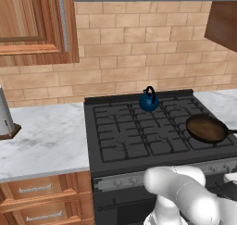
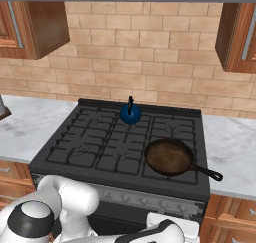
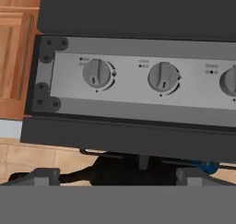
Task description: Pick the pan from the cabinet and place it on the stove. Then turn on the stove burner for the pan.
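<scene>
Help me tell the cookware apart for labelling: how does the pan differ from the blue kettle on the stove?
The pan is wide, shallow and brownish-black; the kettle is small, rounded and blue. The pan has a long straight side handle; the kettle's dark handle rises above it. The pan sits front right, the kettle at the back middle. Both rest on the stove grates.

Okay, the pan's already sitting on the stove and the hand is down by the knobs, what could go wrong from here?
Wrong knob: the hand view shows several identical knobs in a row; the pan sits on the front right burner, so a neighbouring knob would light a bare grate or heat the blue kettle.

Missed grip: the gripper is open and apart from the knobs, so it may close off-centre and slip.

The pan's handle overhangs the stove edge and could be bumped.
</scene>
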Controlling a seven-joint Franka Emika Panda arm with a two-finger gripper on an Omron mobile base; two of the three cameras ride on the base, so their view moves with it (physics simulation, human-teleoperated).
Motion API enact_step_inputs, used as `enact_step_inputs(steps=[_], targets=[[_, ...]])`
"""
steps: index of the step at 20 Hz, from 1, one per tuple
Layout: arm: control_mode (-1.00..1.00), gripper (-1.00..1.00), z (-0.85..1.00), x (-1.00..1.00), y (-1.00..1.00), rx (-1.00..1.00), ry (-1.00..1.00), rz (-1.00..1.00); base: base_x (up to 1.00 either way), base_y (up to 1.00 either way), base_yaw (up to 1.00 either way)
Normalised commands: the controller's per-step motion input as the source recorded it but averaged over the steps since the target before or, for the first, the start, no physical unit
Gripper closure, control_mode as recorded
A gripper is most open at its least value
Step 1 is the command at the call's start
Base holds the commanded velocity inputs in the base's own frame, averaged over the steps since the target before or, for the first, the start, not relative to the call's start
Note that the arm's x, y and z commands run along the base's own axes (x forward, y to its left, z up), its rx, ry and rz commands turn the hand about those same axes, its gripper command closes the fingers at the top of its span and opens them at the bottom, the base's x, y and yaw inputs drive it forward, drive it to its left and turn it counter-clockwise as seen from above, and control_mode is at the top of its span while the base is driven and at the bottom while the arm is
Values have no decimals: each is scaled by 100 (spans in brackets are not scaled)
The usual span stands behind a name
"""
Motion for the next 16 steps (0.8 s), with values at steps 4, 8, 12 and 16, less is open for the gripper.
enact_step_inputs(steps=[4,8,12,16], targets=[[-100,-100,-14,16,-13,0,0,0,0,0,0],[-100,-100,-15,11,-14,0,0,0,0,0,0],[-100,-100,-18,12,-5,0,0,0,0,0,0],[-100,-100,-14,19,0,0,0,0,0,0,0]])
